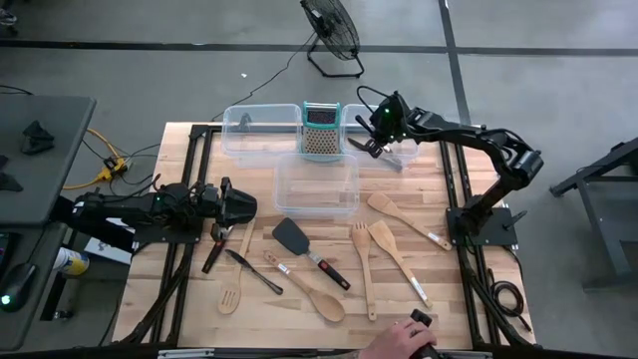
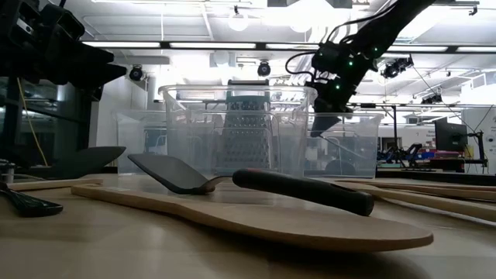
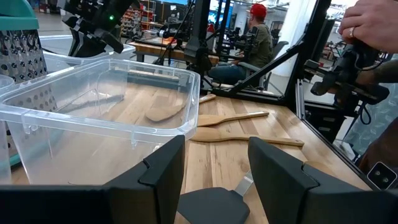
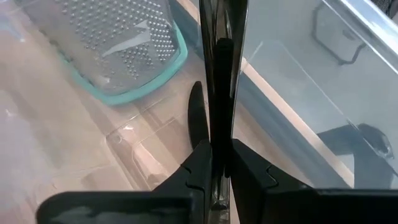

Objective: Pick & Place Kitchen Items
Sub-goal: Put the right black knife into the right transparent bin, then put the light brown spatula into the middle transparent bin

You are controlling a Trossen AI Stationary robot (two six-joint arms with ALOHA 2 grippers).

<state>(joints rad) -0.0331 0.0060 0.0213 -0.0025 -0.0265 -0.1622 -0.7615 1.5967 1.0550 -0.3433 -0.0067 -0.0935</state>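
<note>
Right gripper (image 4: 214,155), fingers clamped on a slim black-handled utensil (image 4: 221,81), hangs above the far-right clear plastic bin (image 1: 384,150), presumably for release; left gripper (image 3: 214,171), fingers part open, waits beside the black turner (image 1: 292,236)

Black utensil (image 4: 222,93) in right gripper (image 4: 217,163)

Bright ceiling strip lights (image 2: 256,48) glare in low view; foreground wooden spoon (image 2: 256,217) soft-focused; shadows faint.
</note>
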